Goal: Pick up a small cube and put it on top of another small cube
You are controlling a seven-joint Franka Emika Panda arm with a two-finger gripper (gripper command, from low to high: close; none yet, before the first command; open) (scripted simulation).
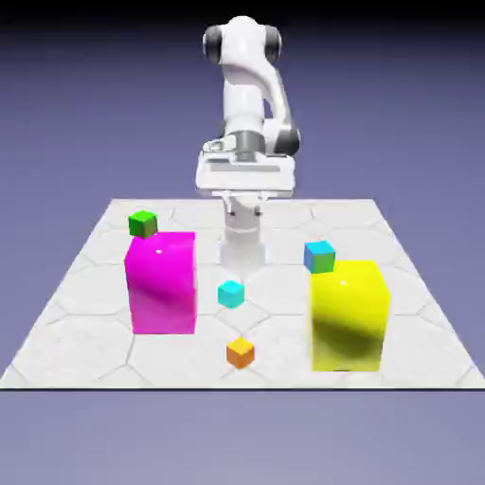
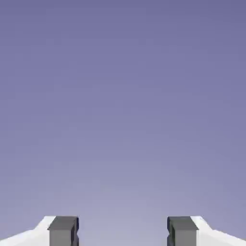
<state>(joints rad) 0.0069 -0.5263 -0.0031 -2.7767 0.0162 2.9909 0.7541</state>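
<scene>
You find no text, label, brand, number or sign that can be read in either view.

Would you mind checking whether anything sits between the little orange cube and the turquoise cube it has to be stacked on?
Nothing visible does. The orange cube lies apart from the turquoise cube, with bare table between them. The magenta block and yellow block stand off to either side. The open gripper holds nothing.
</scene>
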